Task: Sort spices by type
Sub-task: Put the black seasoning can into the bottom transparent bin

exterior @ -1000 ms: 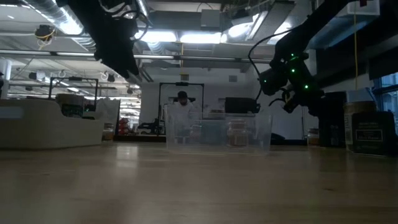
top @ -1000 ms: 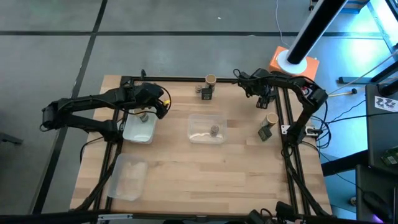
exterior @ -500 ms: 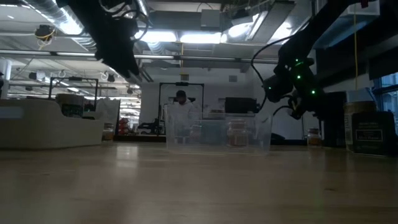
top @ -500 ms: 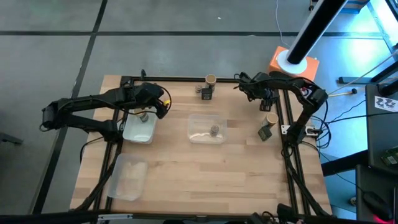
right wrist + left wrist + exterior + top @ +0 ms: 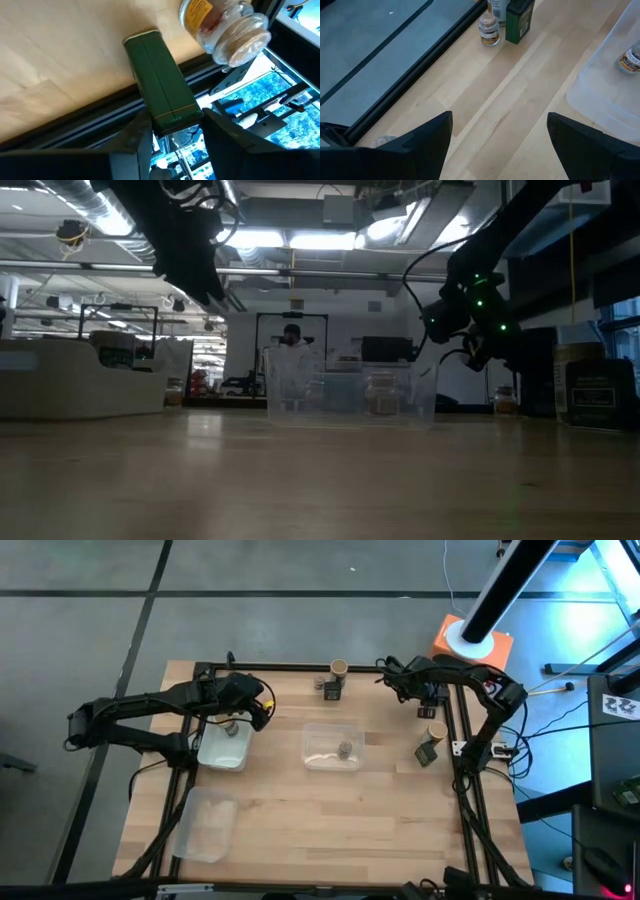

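High view: the left hand (image 5: 262, 708) hovers above the far corner of the left tray (image 5: 215, 753), fingers (image 5: 420, 145) set wide apart and holding nothing. A squat jar (image 5: 232, 727) stands in that tray, beside the hand. The middle tray (image 5: 320, 756) holds another squat jar (image 5: 345, 749). A third tray (image 5: 205, 825) lies near the bench's (image 5: 330, 820) front left.

At the far edge of the bench stands a group of three: a tan-topped jar (image 5: 339, 667), a dark packet (image 5: 333, 689) and a small squat jar (image 5: 489, 31), the last seen clearly only in the left wrist view.

The right hand (image 5: 425, 695) is at the far right corner of the bench. In its wrist view a green-grey packet (image 5: 162, 82) runs down between its fingers (image 5: 132, 132); they appear clamped on it, though contact is hard to confirm. Just beside lies a jar (image 5: 227, 27) with a yellow label.

Near the right edge stand another tan-topped jar (image 5: 437, 730) and a packet (image 5: 426, 753), close together.
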Controlling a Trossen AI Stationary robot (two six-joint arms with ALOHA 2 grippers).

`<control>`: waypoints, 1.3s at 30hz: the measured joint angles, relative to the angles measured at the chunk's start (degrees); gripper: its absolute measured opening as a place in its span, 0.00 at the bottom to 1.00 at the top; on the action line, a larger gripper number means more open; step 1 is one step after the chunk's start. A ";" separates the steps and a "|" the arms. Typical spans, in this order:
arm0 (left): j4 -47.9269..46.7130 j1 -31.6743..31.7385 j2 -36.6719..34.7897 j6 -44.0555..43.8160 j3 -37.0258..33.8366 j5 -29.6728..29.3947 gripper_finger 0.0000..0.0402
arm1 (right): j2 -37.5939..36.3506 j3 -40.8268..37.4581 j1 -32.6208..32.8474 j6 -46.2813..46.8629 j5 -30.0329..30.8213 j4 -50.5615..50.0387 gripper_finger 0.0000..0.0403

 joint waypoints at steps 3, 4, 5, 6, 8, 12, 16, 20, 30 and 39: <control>0.00 0.00 -0.01 0.00 0.00 -0.02 0.77 | -0.07 1.31 0.79 1.12 -0.57 -0.12 0.35; 0.02 0.00 -0.02 0.01 0.00 0.00 0.77 | -0.07 2.02 1.19 1.51 -0.75 -0.40 0.35; 0.02 0.00 -0.02 0.02 0.00 0.00 0.77 | -0.07 2.74 1.70 1.86 -0.86 -0.96 0.36; 0.02 0.02 -0.02 0.02 0.00 0.00 0.77 | -0.09 3.41 2.31 2.06 -0.84 -1.50 0.36; 0.00 0.01 -0.02 0.02 0.00 0.00 0.77 | -0.10 4.82 3.63 2.43 -1.20 -2.03 0.36; 0.01 0.02 -0.02 0.02 0.00 0.00 0.77 | -0.11 8.14 6.61 3.49 -3.59 -3.43 0.35; 0.02 0.00 -0.02 -0.22 0.00 0.00 0.77 | -0.11 11.58 10.51 3.83 -4.26 -4.59 0.36; 0.02 -0.32 -0.02 -1.00 0.00 0.07 0.77 | -0.11 15.23 14.70 4.93 -6.74 -5.44 0.36; 0.20 -6.55 -0.02 -4.63 0.02 0.20 0.77 | -0.15 22.05 28.35 7.45 -7.70 -9.40 0.35; 1.11 -14.88 -0.02 -9.35 0.02 -0.36 0.77 | -0.15 27.66 40.58 15.44 -7.05 -16.76 0.36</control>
